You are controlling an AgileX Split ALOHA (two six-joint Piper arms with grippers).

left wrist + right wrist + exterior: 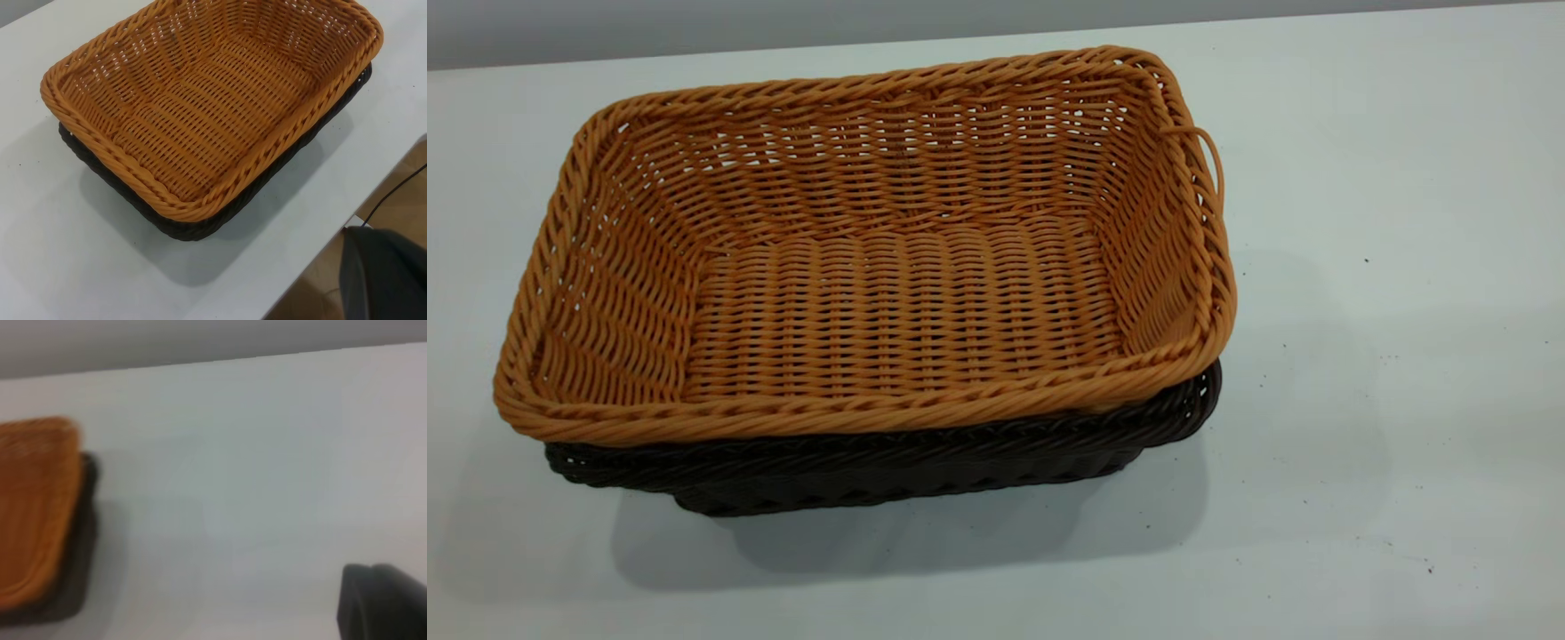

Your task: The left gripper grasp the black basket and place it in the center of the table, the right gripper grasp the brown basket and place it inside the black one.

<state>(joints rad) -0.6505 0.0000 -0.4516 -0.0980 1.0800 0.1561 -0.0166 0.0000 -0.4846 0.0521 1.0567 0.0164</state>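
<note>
Exterior view shows the brown basket (898, 293) nested inside the black basket (889, 467), both upright on the white tabletop (1387, 267). The brown one sits high in the dark one, so that only the black basket's braided rim and a strip of its near wall show below the orange-tan rim, along the near long side and at the right-hand corner. The brown basket is skewed a little against the black one: its rim overhangs on the left while the black rim sticks out at the right. The brown basket holds nothing. A loose strand of wicker (1209, 156) curls out from its rim at the far right corner. Tiny dark specks (1369, 364) lie scattered on the tabletop to the right of the pair. Neither arm appears in this view.

From the left wrist view the stacked baskets lie well apart from the camera, near the tabletop's edge, beyond which a dark cable (393, 193) runs. A dark shape (383, 273) fills one corner: the left jaws. The right wrist view catches only an end of the stack, blurred, with another dark shape (383, 603) at one corner, the right jaws.
</note>
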